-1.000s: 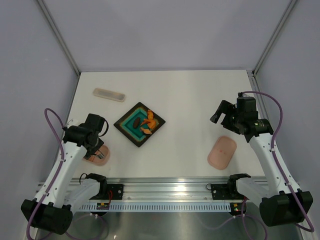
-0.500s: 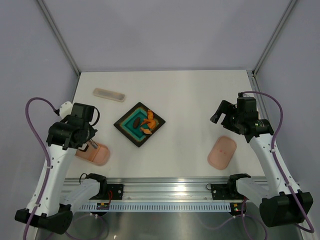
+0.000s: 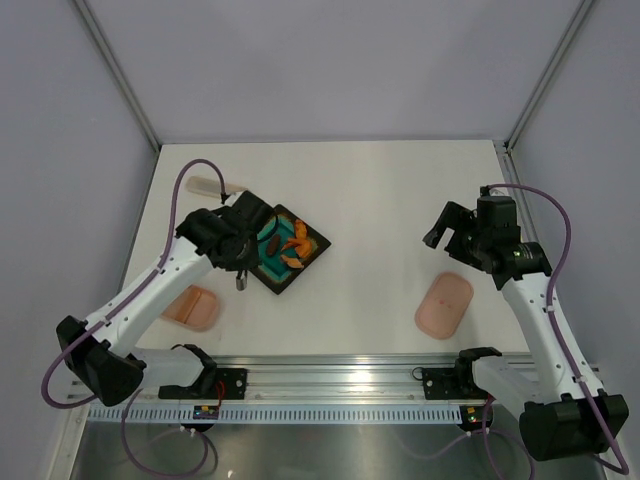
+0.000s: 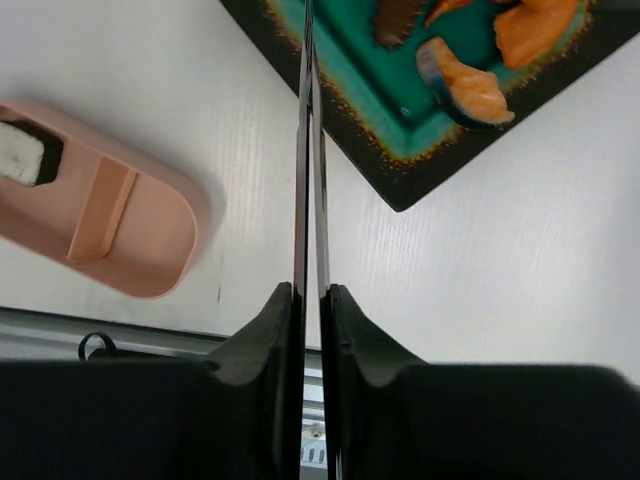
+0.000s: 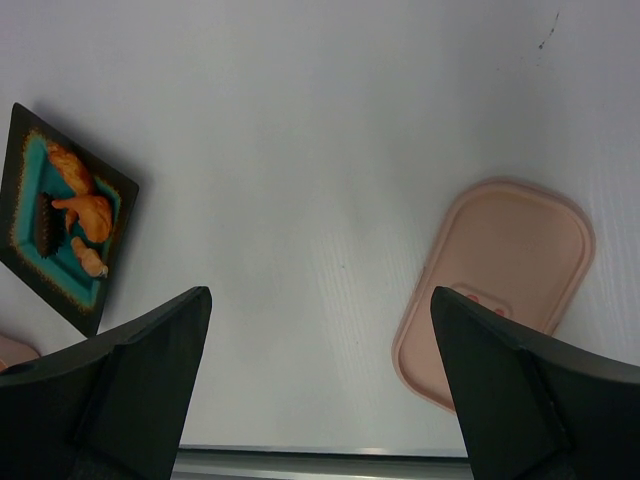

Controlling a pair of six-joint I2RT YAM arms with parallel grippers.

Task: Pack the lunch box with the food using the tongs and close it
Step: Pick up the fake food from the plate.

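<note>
Pinching the slim silver tongs (image 4: 308,150) nearly flat, the left gripper (image 4: 312,300) holds them over the dark tray (image 4: 410,188). There lie orange shrimp pieces (image 4: 465,90) and a brown lump (image 4: 398,18), likely light and slick, best nipped mid-body. The pink lunch box (image 4: 150,255) holds one rice piece (image 4: 20,155). Its lid (image 5: 500,290) lies far off, near the wide-open right gripper (image 5: 315,330).

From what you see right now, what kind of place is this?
Probably a robot test cell, not a kitchen: a white table boxed in by grey walls, left arm and right arm bolted to a metal rail, toy food on a dark tray.
</note>
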